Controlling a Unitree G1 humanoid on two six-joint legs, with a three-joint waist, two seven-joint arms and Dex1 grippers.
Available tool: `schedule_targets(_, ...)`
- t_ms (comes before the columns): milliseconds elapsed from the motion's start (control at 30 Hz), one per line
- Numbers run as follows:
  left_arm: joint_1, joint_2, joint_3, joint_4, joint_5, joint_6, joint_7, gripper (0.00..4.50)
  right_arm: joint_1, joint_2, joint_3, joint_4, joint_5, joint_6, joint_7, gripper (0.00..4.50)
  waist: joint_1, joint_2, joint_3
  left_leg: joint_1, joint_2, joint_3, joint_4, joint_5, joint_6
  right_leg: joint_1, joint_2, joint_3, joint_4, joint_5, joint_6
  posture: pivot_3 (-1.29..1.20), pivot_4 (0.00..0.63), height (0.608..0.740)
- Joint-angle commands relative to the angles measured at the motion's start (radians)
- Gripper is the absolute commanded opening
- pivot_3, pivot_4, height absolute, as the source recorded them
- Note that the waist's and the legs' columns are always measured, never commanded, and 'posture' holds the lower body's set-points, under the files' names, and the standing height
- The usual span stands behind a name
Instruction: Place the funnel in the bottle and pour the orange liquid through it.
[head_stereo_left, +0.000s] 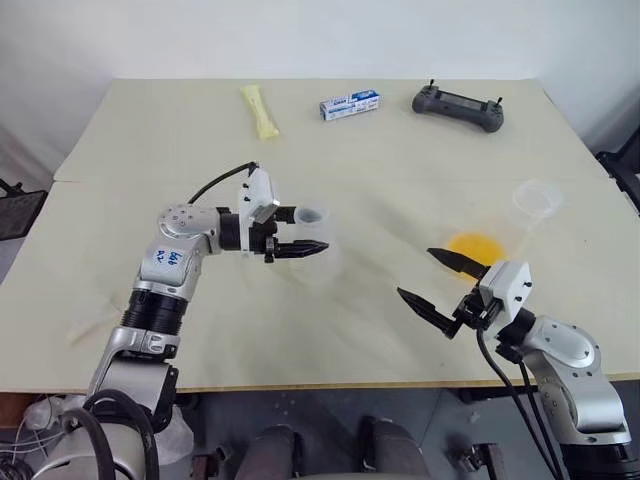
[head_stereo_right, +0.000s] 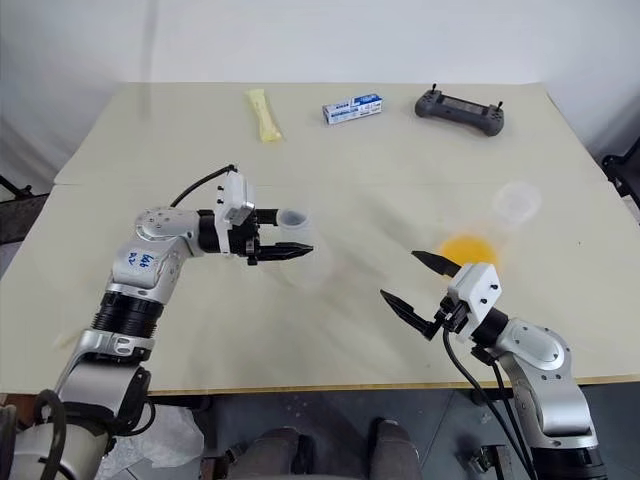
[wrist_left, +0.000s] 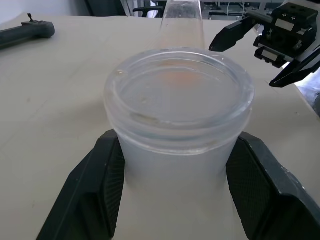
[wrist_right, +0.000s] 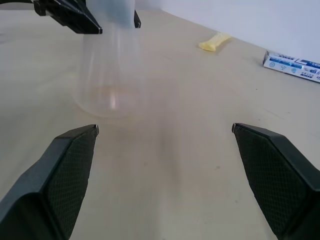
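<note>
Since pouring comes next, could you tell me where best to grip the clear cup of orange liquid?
Grip the cup on its side wall, about mid-height, coming level from the near side with the open right gripper. It seems to stand upright with an open top and the orange liquid lying shallow at its bottom.

On the desk (head_stereo_left: 150, 160), taking the bottle (head_stereo_right: 310, 262) as landmark: the orange liquid (head_stereo_left: 474, 246) lies well to its right, with a cup (head_stereo_left: 535, 200) beyond that. Far behind the bottle lie a packet (head_stereo_left: 260, 110), a small box (head_stereo_left: 349, 105) and a controller (head_stereo_left: 458, 107).
</note>
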Motion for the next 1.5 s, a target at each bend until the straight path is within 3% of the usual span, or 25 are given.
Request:
schedule_targets(33,0.021,-0.007,-0.002,-0.061,-0.008,-0.013,-0.001,3.28,-0.006,-0.007,-0.016,-0.036,0.005,-0.004,-0.007,4.5,-0.001,0.0,0.0,0.0,0.0,0.0,0.0,0.0,0.0,0.0,0.0,0.0,0.0,0.0,0.0,0.0,0.15,0.74)
schedule_targets(167,0.044,-0.006,-0.004,-0.097,-0.007,0.013,0.014,4.43,-0.018,-0.009,-0.018,-0.026,0.006,-0.005,-0.004,4.5,-0.001,0.0,0.0,0.0,0.0,0.0,0.0,0.0,0.0,0.0,0.0,0.0,0.0,0.0,0.0,0.0,0.15,0.74)
schedule_targets(200,0.046,-0.007,-0.002,-0.102,-0.007,0.017,0.02,4.47,-0.021,-0.01,-0.018,-0.025,0.006,-0.005,-0.003,4.5,0.0,0.0,0.0,0.0,0.0,0.0,0.0,0.0,0.0,0.0,0.0,0.0,0.0,0.0,0.0,0.0,0.15,0.74)
schedule_targets(400,0.069,0.012,0.01,-0.151,-0.017,0.058,0.038,4.47,-0.036,-0.012,-0.017,-0.015,0.005,-0.003,0.002,4.5,-0.001,0.0,0.0,0.0,0.0,0.0,0.0,0.0,0.0,0.0,0.0,0.0,0.0,0.0,0.0,0.0,0.15,0.74)
schedule_targets(633,0.141,0.122,0.084,-0.27,-0.053,0.175,0.057,4.47,-0.05,-0.028,-0.024,-0.002,0.017,0.004,0.027,4.5,-0.002,0.0,0.0,0.0,0.001,0.0,0.0,0.0,0.0,0.0,0.0,0.0,0.0,0.0,0.0,0.0,0.15,0.74)
schedule_targets(833,0.295,0.228,0.256,-0.451,-0.144,0.31,0.138,4.47,-0.07,-0.046,-0.025,0.026,0.031,0.015,0.063,4.5,-0.005,0.0,0.0,0.0,0.001,-0.001,0.0,0.0,0.0,0.0,0.0,0.001,0.0,0.0,0.0,0.0,0.15,0.74)
schedule_targets(1000,0.457,0.245,0.415,-0.59,-0.222,0.358,0.224,4.47,-0.078,-0.047,-0.014,0.048,0.043,0.027,0.103,4.5,-0.001,0.001,0.0,0.001,0.001,-0.002,0.0,0.0,0.0,0.0,-0.001,0.002,-0.001,0.0,0.0,0.0,0.15,0.74)
schedule_targets(1233,0.862,0.101,0.737,-0.815,-0.32,0.288,0.359,4.47,-0.085,-0.054,0.01,0.075,0.109,0.071,0.232,4.5,-0.013,0.001,0.001,0.001,0.002,-0.002,-0.002,-0.001,-0.001,0.001,-0.001,0.009,-0.003,0.0,0.0,0.0,0.15,0.74)
schedule_targets(1333,0.931,0.032,0.75,-0.873,-0.337,0.248,0.421,4.47,-0.09,-0.059,0.007,0.063,0.153,0.104,0.279,4.5,-0.002,0.001,0.001,0.001,0.003,-0.002,-0.002,-0.001,-0.001,0.001,-0.001,0.009,-0.003,0.0,-0.001,0.0,0.15,0.74)
schedule_targets(1500,0.982,-0.135,0.731,-0.936,-0.257,0.189,0.66,4.47,-0.118,-0.071,0.019,0.077,0.153,0.135,0.32,4.5,0.002,0.001,0.0,0.002,0.0,-0.003,0.0,0.0,0.0,0.004,-0.003,0.013,-0.005,0.0,-0.001,0.0,0.15,0.74)
